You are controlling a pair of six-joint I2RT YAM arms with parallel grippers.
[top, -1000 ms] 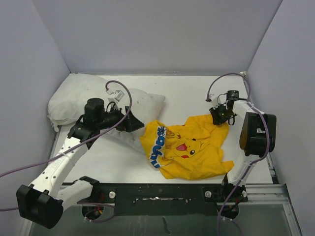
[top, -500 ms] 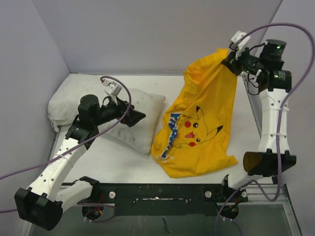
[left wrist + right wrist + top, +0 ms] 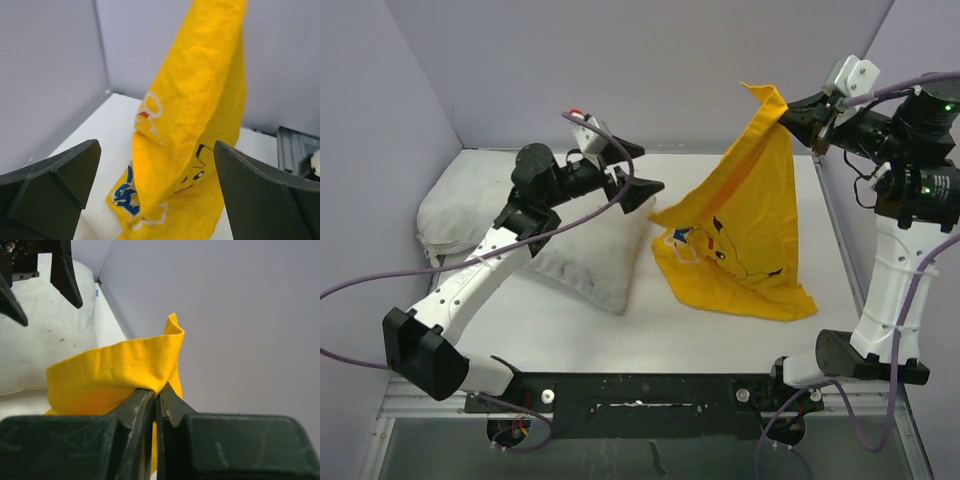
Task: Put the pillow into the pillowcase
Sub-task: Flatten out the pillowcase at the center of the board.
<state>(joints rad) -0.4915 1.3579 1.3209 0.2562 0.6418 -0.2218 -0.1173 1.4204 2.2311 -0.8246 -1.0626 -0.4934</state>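
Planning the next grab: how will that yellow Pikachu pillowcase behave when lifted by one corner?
Probably floppy: the Pikachu pillowcase hangs limp from the right tool, lower edge on the table. Likely light: one pinched corner carries it. May sway if pushed.

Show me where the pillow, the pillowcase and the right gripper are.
pillow (image 3: 588,258): top external view, wrinkled white face.
pillowcase (image 3: 750,195): top external view, hanging yellow cloth above the print.
right gripper (image 3: 156,391): right wrist view, between fingertips pinching the yellow edge.
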